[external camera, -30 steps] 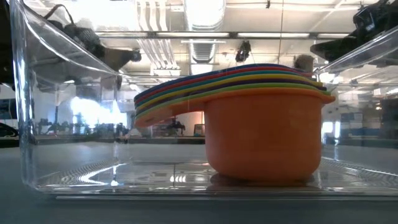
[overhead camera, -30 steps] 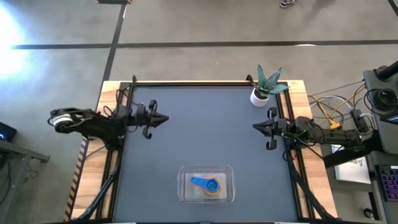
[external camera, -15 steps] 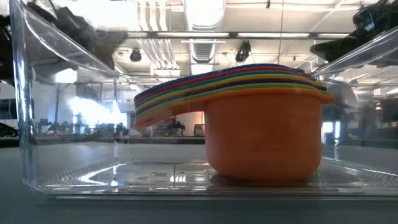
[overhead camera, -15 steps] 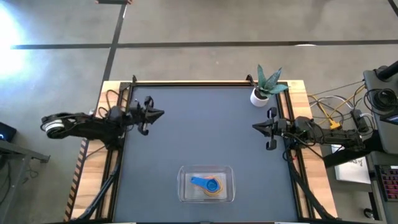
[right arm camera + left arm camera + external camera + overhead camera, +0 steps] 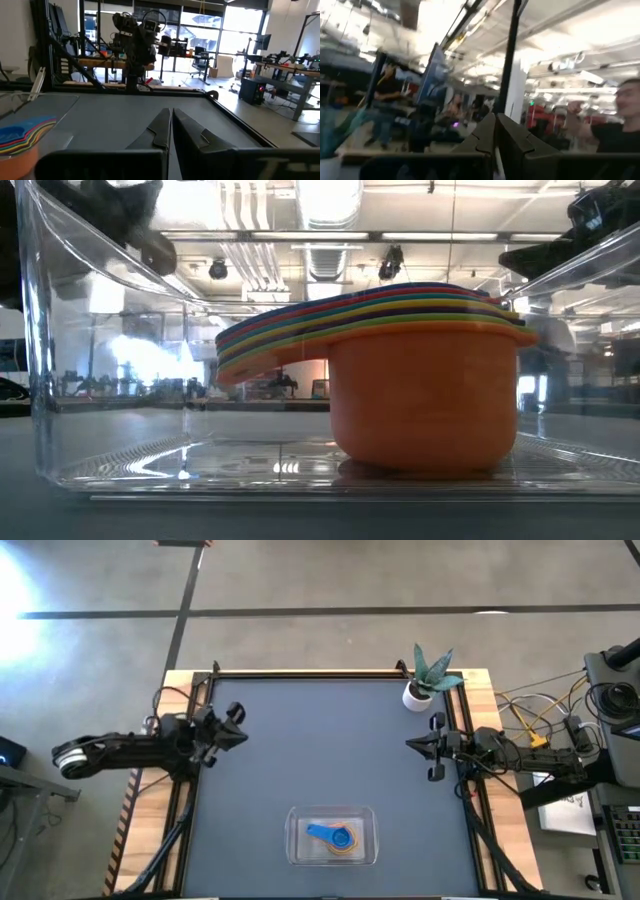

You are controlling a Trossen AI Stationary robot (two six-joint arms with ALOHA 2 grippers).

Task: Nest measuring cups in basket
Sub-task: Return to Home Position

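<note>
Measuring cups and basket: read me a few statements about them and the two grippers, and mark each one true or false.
1. The measuring cups sit nested inside the basket. True.
2. A blue cup is the stack's bottom cup. False: the orange cup is at the bottom.
3. The left gripper holds a cup. False: it is shut on nothing, at the table's left edge.
4. The right gripper is shut, near the table's right edge. True.

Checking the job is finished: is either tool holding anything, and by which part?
Nothing is held. The left tool and right tool are shut and empty at the table's sides; the measuring cups sit nested in the basket.
</note>
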